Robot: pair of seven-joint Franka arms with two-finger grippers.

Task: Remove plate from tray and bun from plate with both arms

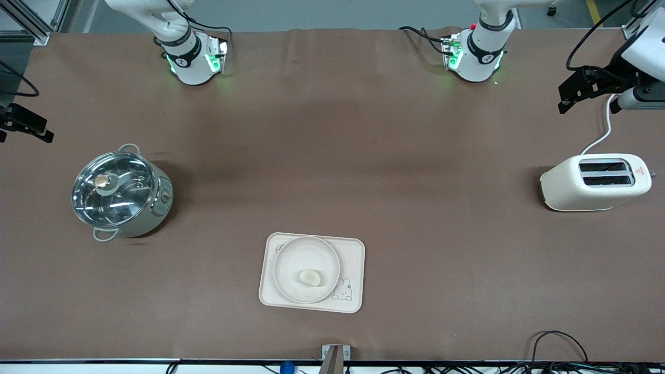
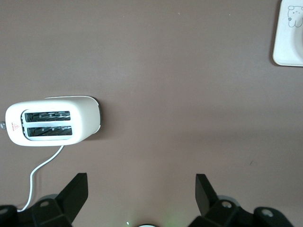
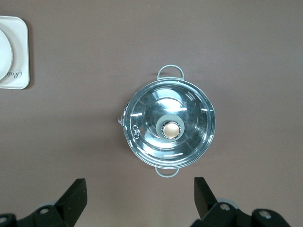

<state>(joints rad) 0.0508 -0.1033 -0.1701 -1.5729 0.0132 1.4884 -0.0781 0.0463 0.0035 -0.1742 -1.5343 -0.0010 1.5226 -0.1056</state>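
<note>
Plainly, nothing of the task has begun: the bun lies on the plate, and the plate sits on the tray, which rests near the tabletop edge closest to the front camera, about midway along it. Both arms wait high up, out toward the tabletop's two short ends. The left gripper hangs over bare tabletop near the toaster, its jaws released and holding nothing; the right gripper hangs near the lidded pot, its jaws likewise spread wide and empty.

The step in hand looks like the first approach. I judge the next move calls for one arm to come down at the plate's raised rim, where the tray leaves a bare strip toward the left arm's end beside the bunny drawing, while the other arm readies for the bun. The plate nearly fills the tray's width, so a finger must slip in close at the rim.

Room is generous. The pot stands well apart toward the right arm's end, the toaster well apart toward the left arm's end, its cord trailing toward the corner. Between them the middle of the tabletop offers wide set-down space. The chief limit is the tabletop edge just in front of the tray.
</note>
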